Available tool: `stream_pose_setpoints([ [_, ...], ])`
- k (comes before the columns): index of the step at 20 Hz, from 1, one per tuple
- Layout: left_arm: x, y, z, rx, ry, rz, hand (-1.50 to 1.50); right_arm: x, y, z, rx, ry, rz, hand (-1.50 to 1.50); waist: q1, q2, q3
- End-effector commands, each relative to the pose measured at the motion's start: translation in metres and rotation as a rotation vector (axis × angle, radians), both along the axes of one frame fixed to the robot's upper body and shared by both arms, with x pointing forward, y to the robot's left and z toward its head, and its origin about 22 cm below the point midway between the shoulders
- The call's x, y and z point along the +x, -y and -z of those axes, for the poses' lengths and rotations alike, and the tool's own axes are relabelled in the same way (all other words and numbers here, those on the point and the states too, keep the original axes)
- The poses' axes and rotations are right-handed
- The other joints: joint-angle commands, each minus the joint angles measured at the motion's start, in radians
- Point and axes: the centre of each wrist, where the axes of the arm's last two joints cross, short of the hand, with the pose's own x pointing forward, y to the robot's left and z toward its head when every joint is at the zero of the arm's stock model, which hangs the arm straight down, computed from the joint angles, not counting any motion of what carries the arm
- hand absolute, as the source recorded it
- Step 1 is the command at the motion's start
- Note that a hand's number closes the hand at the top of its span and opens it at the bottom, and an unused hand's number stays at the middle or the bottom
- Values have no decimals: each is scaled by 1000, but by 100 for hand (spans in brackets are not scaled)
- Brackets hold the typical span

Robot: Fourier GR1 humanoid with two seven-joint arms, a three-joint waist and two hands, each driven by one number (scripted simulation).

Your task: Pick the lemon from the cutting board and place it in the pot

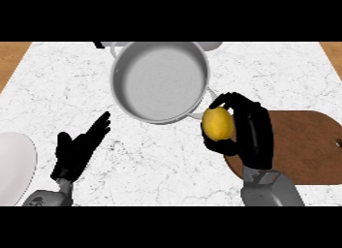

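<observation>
The yellow lemon (218,123) is held in my right hand (251,131), whose fingers and thumb curl round it from the right. It sits just past the left end of the brown cutting board (309,150) and close to the lower right rim of the grey pot (159,80). The pot stands at the upper middle of the white marble counter, and nothing shows inside it. My left hand (77,150) rests open at the lower left, fingers pointing up and to the right, holding nothing.
A white plate (9,167) lies at the left edge, just left of my left hand. Wooden surface shows beyond the counter's left and right sides. A small dark object (98,44) peeks out behind the pot's upper left.
</observation>
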Motion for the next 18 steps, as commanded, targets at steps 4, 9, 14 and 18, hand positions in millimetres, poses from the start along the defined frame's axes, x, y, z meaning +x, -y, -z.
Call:
stream_pose_setpoints([
  [4,17,17,-1,15,28,8,0,51,-49,-51,-141,-117,21,150,11,7,1],
  [9,21,3,-5,8,-2,22,0,75,-86,-76,-256,-166,53,150,18,7,1],
  [14,15,2,0,15,24,26,0,111,-109,-77,-347,-219,67,150,38,12,1],
  [18,18,11,-2,15,31,48,0,115,-121,-56,-600,-246,211,150,40,14,-1],
])
